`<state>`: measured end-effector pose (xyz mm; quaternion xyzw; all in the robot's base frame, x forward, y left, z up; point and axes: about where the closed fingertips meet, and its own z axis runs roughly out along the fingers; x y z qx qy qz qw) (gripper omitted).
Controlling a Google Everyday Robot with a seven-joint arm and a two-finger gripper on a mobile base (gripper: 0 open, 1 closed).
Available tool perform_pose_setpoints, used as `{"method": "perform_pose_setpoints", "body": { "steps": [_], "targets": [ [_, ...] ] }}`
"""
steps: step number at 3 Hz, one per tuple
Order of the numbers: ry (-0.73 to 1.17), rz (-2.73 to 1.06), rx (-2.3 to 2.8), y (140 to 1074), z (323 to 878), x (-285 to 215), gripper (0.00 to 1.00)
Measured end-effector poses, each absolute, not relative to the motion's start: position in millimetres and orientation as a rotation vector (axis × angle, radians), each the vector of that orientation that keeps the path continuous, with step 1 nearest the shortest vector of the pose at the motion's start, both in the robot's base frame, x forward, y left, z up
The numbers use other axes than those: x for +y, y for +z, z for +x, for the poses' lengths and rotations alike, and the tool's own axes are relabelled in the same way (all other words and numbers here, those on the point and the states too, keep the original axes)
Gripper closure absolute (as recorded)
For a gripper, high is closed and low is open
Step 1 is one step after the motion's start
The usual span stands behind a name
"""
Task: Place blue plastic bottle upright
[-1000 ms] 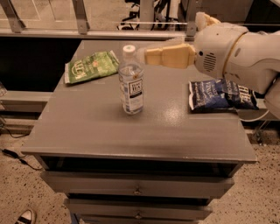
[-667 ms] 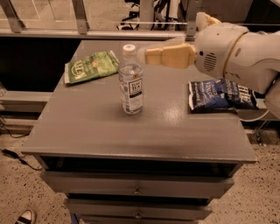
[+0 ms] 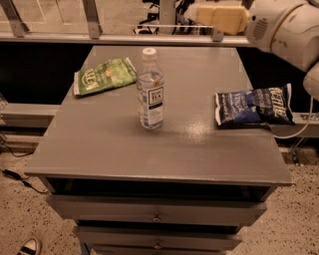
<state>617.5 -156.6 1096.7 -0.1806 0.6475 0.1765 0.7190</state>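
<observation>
At the far left corner of your tabletop (image 3: pixel 149 154) lies a green chip bag (image 3: pixel 103 75). The blue plastic bottle (image 3: pixel 150 92) stands upright just left of centre. A dark blue chip bag (image 3: pixel 254 105) lies at the right edge. The gripper (image 3: pixel 204 16) hangs beyond the far edge, near the right corner — parted or closed, you cannot tell.

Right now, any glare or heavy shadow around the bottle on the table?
Camera view: warm, orange-tinted light overall; a soft sheen on the table between the blue plastic bottle and the blue chip bag; no hard glare on the bottle's label; deep shadow under the tabletop lip; the gripper sits brightly lit at the top edge, well clear of the bottle.
</observation>
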Motion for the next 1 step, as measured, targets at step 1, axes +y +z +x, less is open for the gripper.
{"method": "perform_pose_setpoints", "body": {
  "steps": [1],
  "targets": [
    [0.322, -0.302, 1.400, 1124.1, 641.5, -195.7, 0.00]
  ]
}}
